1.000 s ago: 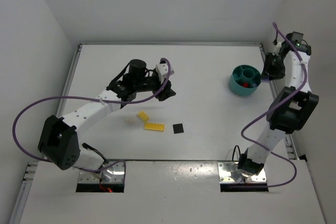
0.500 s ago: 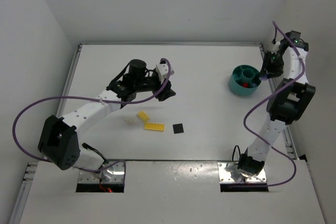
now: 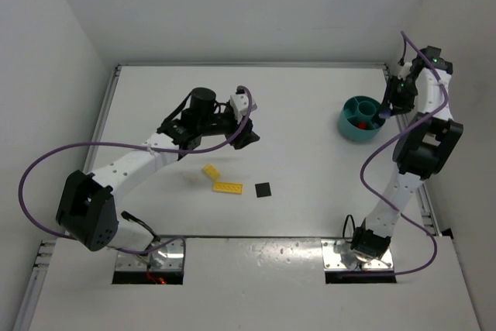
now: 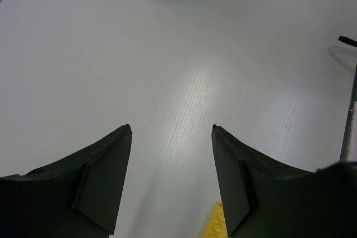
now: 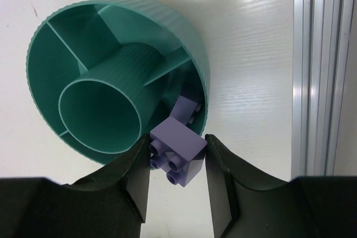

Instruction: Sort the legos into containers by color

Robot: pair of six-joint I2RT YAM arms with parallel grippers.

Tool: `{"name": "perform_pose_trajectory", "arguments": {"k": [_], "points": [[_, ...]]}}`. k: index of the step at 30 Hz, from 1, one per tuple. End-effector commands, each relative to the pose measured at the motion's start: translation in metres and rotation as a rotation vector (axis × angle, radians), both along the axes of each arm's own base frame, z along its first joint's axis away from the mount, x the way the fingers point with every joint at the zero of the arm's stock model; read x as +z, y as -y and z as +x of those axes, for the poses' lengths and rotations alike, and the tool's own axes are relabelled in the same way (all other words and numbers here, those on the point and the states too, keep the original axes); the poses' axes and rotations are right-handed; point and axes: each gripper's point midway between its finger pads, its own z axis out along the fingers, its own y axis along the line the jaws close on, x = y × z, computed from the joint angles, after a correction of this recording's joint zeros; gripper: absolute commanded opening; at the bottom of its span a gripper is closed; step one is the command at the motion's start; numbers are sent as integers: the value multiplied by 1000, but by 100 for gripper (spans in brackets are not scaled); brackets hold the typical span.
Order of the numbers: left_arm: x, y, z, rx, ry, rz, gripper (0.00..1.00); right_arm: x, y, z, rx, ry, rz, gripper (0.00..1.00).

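Your right tool (image 5: pixel 178 144) has edged in toward the small round teal ribbed bowl (image 5: pixel 178 32) since a second ago, while your left arm has kept its place. The right tool pinches a lavender plastic brick (image 5: pixel 177 153) between its two fingers, with the studs facing the wrist camera. Seen from above, the brick is at the bowl's rim on its 3 o'clock side. Just past it, a second lavender brick (image 5: pixel 188 108) lies in a compartment against the bowl's wall. A small red piece (image 3: pixel 361 123) sits in another compartment.

The bowl stands at about 2 o'clock on the white tabletop (image 3: pixel 310 91). Your left tool (image 4: pixel 170 132) is spread wide above bare tabletop, gripping nothing.

Toward 7 to 8 o'clock from it, near the tabletop's middle, lies a small yellow brick (image 3: pixel 210 170). A flat yellow plate (image 3: pixel 228 187) lies just beside it. A flat black square plate (image 3: pixel 263 190) lies at the yellow plate's 3 o'clock. A faint cream piece (image 3: pixel 190 178) lies at the yellow brick's 9 o'clock.
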Motion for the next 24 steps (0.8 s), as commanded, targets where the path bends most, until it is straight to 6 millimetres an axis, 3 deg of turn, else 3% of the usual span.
{"name": "perform_pose_trajectory", "arguments": {"k": [1, 9, 15, 22, 24], "points": [[16, 1, 6, -4, 47, -31, 65, 11, 1, 8, -7, 38, 10, 25], [17, 2, 6, -1, 47, -39, 65, 18, -3, 7, -1, 55, 21, 43], [15, 1, 6, -1, 47, -39, 65, 27, -6, 8, 7, 80, 30, 50], [13, 0, 7, 23, 24, -37, 68, 42, -10, 8, 17, 119, 38, 51], [12, -4, 8, 32, 11, -29, 68, 58, -17, 7, 43, 160, 50, 51]]}}
